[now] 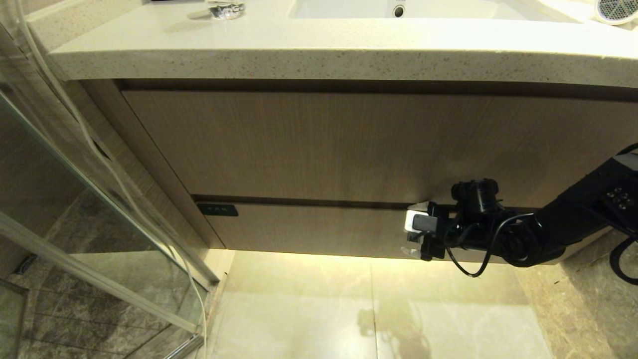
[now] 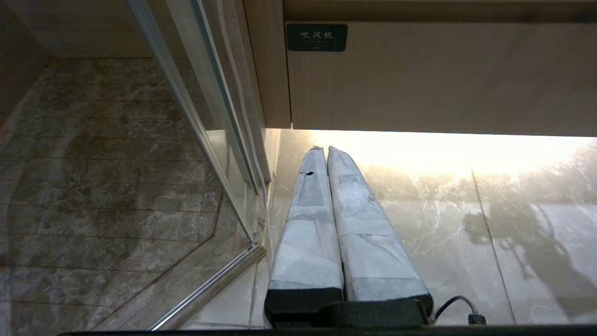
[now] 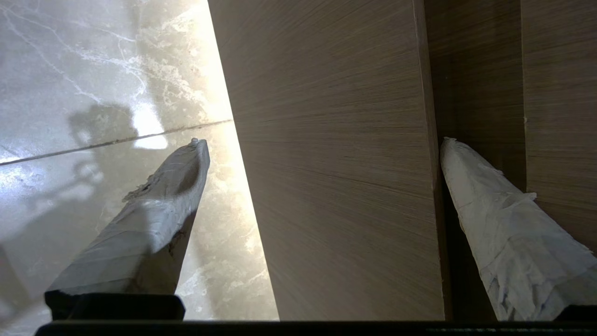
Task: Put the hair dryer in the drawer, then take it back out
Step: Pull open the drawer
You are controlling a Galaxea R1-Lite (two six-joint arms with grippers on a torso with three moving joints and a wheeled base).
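Note:
The drawer (image 1: 319, 227) is the low wood-grain front under the vanity, closed, with a black tag (image 1: 217, 209) at its left end. My right gripper (image 1: 412, 230) is open and straddles that front near its right part. In the right wrist view one finger (image 3: 494, 219) lies in the dark gap above the drawer (image 3: 336, 163) and the other finger (image 3: 163, 196) hangs below its bottom edge. The hair dryer (image 1: 617, 10) lies on the countertop at the far right; only its round mesh grille shows. My left gripper (image 2: 325, 149) is shut and empty, held back from the drawer and pointing toward its tagged end.
A taller wood-grain panel (image 1: 349, 144) sits above the drawer, under the speckled countertop (image 1: 319, 55) with a sink (image 1: 398, 7). A glass shower door (image 1: 99, 199) and its metal rail stand at the left. Lit marble floor (image 1: 374, 309) lies below the vanity.

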